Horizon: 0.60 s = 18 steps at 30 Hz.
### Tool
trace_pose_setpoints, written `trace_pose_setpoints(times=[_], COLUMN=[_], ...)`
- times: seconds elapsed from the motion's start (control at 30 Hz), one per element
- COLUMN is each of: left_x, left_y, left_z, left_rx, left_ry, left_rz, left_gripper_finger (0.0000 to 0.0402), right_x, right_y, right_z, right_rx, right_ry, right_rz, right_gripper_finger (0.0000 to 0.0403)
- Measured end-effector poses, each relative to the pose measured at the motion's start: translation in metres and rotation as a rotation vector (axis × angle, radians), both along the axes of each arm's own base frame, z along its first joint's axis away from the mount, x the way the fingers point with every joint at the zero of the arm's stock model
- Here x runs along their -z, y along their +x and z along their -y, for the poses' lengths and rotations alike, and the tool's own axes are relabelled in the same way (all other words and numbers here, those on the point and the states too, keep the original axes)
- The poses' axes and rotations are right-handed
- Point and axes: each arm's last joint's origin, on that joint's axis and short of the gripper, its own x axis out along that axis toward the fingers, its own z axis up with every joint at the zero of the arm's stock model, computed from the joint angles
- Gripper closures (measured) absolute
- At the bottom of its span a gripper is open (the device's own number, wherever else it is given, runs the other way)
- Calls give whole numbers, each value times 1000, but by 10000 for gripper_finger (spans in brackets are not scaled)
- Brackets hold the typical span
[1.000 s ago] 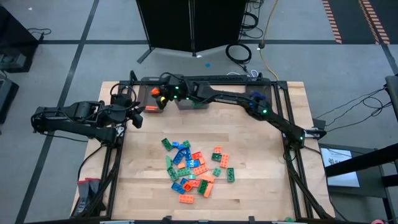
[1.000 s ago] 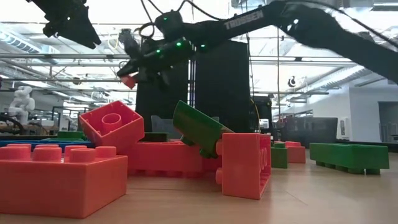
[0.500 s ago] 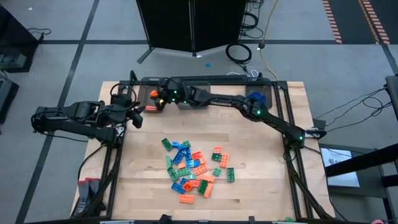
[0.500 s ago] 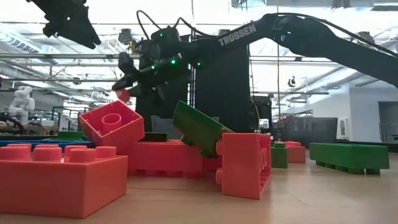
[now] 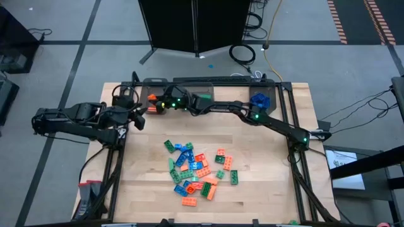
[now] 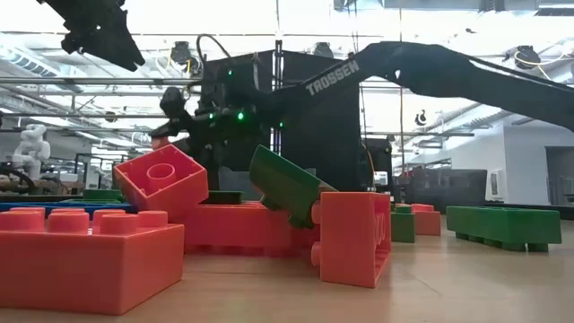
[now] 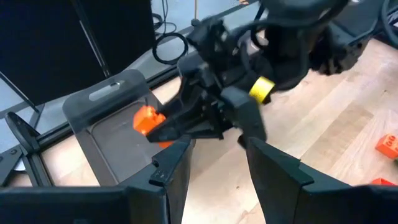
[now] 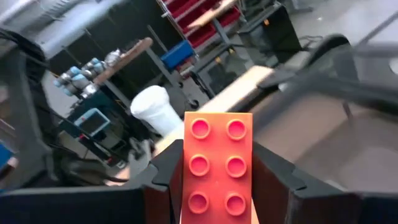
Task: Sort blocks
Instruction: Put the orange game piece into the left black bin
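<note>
High view: right gripper pinches an orange block over the 11 o'clock bin; the pile lies at centre. Left gripper waits, fingers spread.
Low view: the right arm reads "TROSSEN".
Right wrist view: six-stud block clamped.

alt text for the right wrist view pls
An orange six-stud block fills the centre, clamped between the right gripper's two dark fingers. Behind it lie a grey translucent bin and a blurred workshop background.
</note>
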Motion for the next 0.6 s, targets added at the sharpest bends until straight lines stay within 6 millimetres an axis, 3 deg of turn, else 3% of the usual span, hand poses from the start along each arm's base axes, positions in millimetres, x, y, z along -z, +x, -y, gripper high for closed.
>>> trace_pose_setpoints(times=[0.6], left_x=[2], left_y=[-2], left_z=[0], left_rx=[0], left_ry=[2], left_rz=[-37], left_gripper_finger=[241], right_x=[6], right_y=[1], right_z=[-3], right_rx=[82], right_ry=[-91], right_rz=[-77], right_gripper_finger=[281])
